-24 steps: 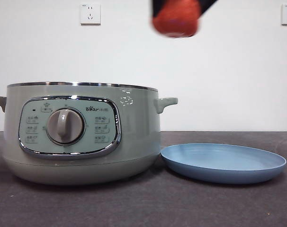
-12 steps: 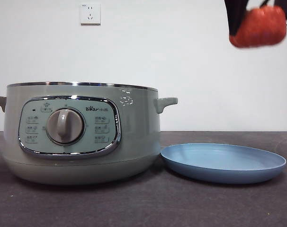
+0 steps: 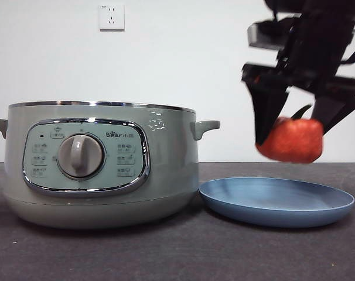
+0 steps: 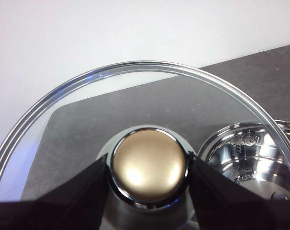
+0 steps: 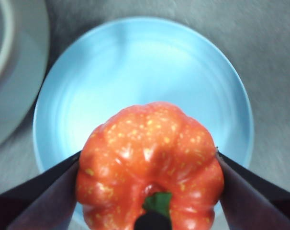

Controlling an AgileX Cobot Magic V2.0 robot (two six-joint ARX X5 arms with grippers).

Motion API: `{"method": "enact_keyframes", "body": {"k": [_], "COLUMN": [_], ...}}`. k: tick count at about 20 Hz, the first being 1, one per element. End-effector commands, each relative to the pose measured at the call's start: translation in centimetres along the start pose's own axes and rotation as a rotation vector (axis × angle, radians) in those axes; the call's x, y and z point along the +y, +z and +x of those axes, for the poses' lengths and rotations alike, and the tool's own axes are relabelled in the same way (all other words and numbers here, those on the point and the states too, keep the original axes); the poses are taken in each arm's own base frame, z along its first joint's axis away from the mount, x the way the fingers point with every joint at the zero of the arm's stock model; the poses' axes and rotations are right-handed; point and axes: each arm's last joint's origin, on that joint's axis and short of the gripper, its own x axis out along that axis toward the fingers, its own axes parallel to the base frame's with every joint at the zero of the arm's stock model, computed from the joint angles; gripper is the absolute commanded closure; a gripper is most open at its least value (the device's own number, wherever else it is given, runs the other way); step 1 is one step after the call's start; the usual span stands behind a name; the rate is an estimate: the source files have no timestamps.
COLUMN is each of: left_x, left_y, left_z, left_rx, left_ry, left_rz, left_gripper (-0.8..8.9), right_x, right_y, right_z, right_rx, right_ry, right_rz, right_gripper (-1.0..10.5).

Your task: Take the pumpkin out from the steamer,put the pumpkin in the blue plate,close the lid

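pumpkin (image 3: 290,140) being held clamped in right pincer (image 5: 150,167) above blue plate (image 3: 276,202) | lowering to centre advised, 3 o'clock of steamer (image 3: 101,164) | lid (image 4: 150,139) being gripped by left pincer (image 4: 147,179)

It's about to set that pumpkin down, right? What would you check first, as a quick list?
1. Pumpkin clamped between the jaws of the right gripper: ok, a jaw presses each side.
2. Pumpkin above the blue plate: ok, the right wrist view shows the plate directly beneath it.
3. Plate free of other things: ok, its visible surface is bare.
4. Pumpkin touching the plate: not yet, the front view shows a gap under it.
5. Lid ready for closing: ok, the left gripper grips its knob.
6. Steamer open and nothing left inside: open, ok; contents cannot tell, only part of the inside shows.
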Motion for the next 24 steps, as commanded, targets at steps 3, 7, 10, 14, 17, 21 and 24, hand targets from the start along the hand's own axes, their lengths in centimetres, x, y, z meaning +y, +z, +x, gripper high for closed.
{"method": "enact_keyframes", "body": {"k": [3,7,10,14,17,21,24], "left_x": [0.3,0.3,0.3,0.3,0.3,0.3,0.3], "left_y": [0.7,0.7,0.7,0.7,0.7,0.7,0.7], "left_z": [-0.5,-0.5,-0.5,-0.5,-0.5,-0.5,-0.5], "left_rx": [-0.067,-0.067,-0.067,-0.067,-0.067,-0.067,-0.067], "left_ry": [0.007,0.007,0.007,0.007,0.007,0.007,0.005], "left_rz": [-0.027,-0.027,-0.027,-0.027,-0.027,-0.027,-0.027], "left_gripper": [8.22,8.22,8.22,8.22,8.22,8.22,8.22], "right_x": [0.3,0.4,0.5,0.5,0.5,0.5,0.5], "right_y": [0.2,0.0,-0.2,-0.3,-0.3,-0.4,-0.4], "right_z": [3.5,5.4,6.1,6.4,6.4,6.4,6.4], "right_rx": [0.049,0.104,0.132,0.142,0.145,0.159,0.157], "right_ry": [-0.002,0.002,0.047,0.042,0.041,0.039,0.038], "right_rz": [-0.010,-0.012,-0.010,-0.010,-0.009,-0.009,-0.002], "right_gripper": [9.4,9.4,9.4,6.4,4.6,4.0,4.0]}}
